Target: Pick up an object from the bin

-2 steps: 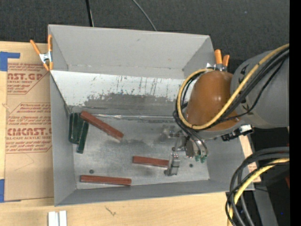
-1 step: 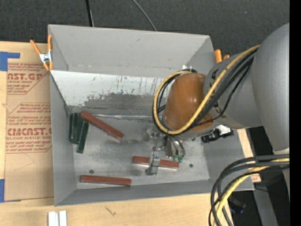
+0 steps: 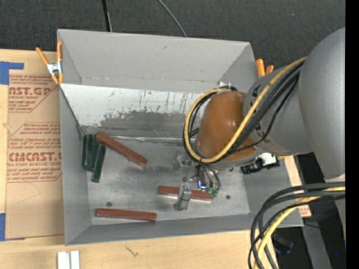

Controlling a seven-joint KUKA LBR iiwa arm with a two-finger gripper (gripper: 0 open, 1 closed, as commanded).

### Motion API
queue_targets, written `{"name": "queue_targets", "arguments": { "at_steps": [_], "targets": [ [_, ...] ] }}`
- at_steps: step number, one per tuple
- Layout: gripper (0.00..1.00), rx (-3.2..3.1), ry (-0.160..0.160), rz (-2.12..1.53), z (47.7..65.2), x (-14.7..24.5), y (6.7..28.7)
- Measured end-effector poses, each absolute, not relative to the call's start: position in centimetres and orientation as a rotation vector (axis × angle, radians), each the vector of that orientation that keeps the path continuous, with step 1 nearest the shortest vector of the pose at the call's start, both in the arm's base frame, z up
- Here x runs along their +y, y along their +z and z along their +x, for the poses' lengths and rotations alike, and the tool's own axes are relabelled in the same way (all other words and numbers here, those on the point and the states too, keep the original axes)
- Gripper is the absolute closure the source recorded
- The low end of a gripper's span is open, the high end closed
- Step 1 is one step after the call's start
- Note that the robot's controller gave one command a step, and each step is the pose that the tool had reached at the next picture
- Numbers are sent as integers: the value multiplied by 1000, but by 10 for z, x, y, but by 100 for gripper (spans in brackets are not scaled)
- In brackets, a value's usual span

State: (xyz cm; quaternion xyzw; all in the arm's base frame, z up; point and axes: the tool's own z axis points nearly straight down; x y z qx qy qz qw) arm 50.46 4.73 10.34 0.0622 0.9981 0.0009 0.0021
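Nearest the front wall lay a long reddish-brown stick [image 3: 125, 214]. Behind it, right of centre, the gripper [image 3: 183, 200] was down on a second brown stick [image 3: 168, 191] — thin, flat, lying crosswise on the bin [image 3: 140, 102] floor. Whether the gripper was apart or together, could not tell. Further back, left — a slanted stick [image 3: 120, 149] and a dark green block [image 3: 92, 153].

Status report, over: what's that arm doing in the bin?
Gripper at a red-brown bar, lower right. Another bar and a green block lie left, clear.

In the bin [image 3: 157, 66], block [image 3: 91, 152] and tilted bar [image 3: 120, 149] lie at nine o'clock, long bar [image 3: 126, 214] at seven, short bar [image 3: 167, 191] at five.
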Motion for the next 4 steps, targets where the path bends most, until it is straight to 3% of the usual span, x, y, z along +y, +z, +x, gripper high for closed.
{"name": "queue_targets", "arguments": {
  "at_steps": [1,4],
  "targets": [
    [100,3098,0,530,489,52,70],
    [100,3098,0,529,489,52,71]
  ]
}}
